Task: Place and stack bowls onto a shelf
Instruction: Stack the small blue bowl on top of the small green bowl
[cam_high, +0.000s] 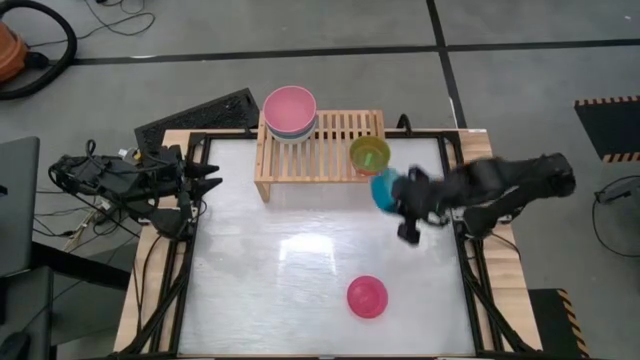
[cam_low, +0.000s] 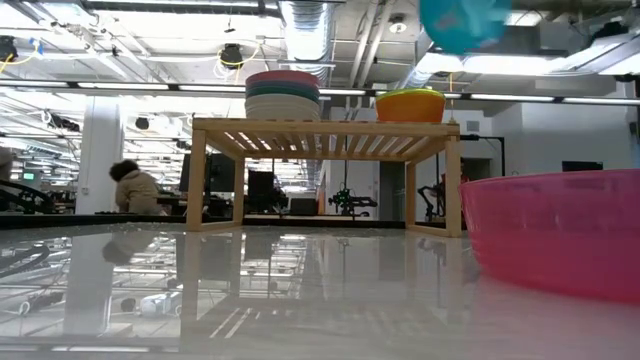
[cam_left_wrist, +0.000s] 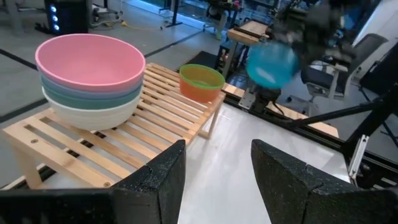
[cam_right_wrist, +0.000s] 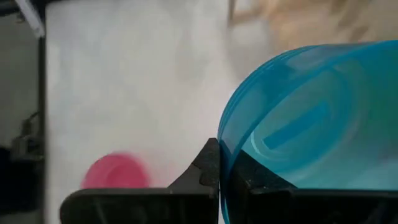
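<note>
Cyan bowl rim is being pinched between the nearly closed fingers of the right gripper, carrying it tilted in the air just beside the shelf, apparently heading for nesting in the green-and-orange stack, while the left gripper is waiting spread apart.

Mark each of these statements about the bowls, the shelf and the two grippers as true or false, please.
1. The right gripper holds the cyan bowl. True.
2. The magenta bowl stands on the shelf. False: it sits on the table.
3. The pink bowl tops the stack of large bowls. True.
4. The left gripper grips a bowl. False: it is open and empty, at the table's left edge.
5. The green bowl sits inside the orange bowl. True.
</note>
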